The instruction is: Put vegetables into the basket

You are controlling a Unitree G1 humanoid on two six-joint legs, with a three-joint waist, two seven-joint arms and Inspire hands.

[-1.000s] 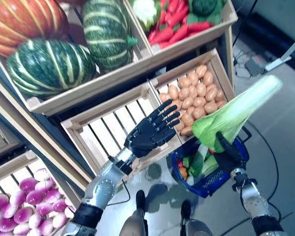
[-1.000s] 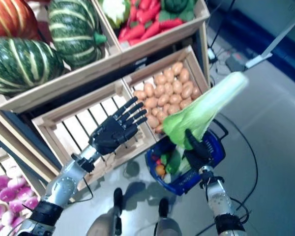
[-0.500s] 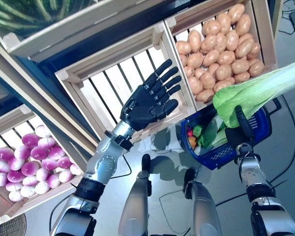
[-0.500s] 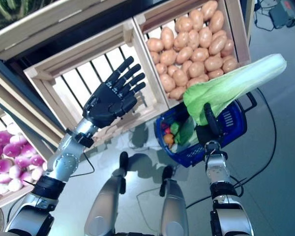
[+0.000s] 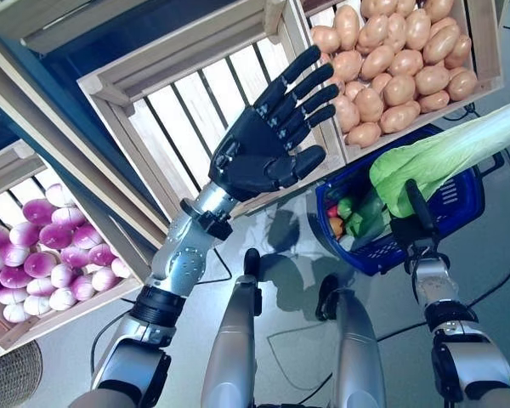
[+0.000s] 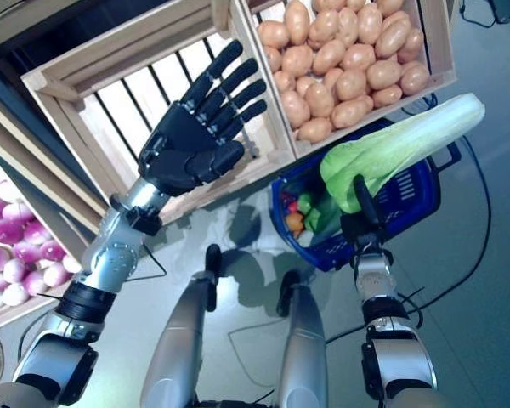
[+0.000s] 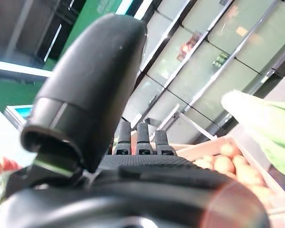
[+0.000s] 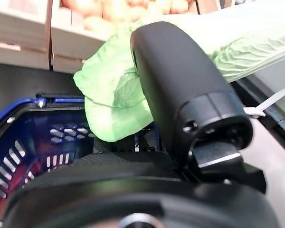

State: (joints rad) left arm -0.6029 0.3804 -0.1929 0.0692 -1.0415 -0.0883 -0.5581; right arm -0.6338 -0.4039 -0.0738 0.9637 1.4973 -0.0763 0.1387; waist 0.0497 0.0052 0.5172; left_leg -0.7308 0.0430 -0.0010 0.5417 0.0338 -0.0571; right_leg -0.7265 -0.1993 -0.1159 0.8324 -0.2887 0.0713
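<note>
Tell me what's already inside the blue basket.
Inside the blue basket are green vegetables and something small and orange. The cabbage held in the right hand covers the rest.

Pale unfinished wood, matt with visible grain, in the slatted crate (image 5: 195,102) and the crate of potatoes (image 5: 484,59); smooth, shiny tan skins on the potatoes (image 5: 399,51) and a glossy purple-and-white sheen on the turnips (image 5: 34,272). Shiny blue perforated plastic for the basket (image 5: 446,212), veined, faintly waxy leaf on the cabbage (image 5: 446,153), dark matt plastic with a finely textured palm on the left hand (image 5: 268,149) and semi-gloss smooth black plastic on the right hand (image 8: 180,95). Polished grey floor (image 5: 280,238), reflective.
</note>
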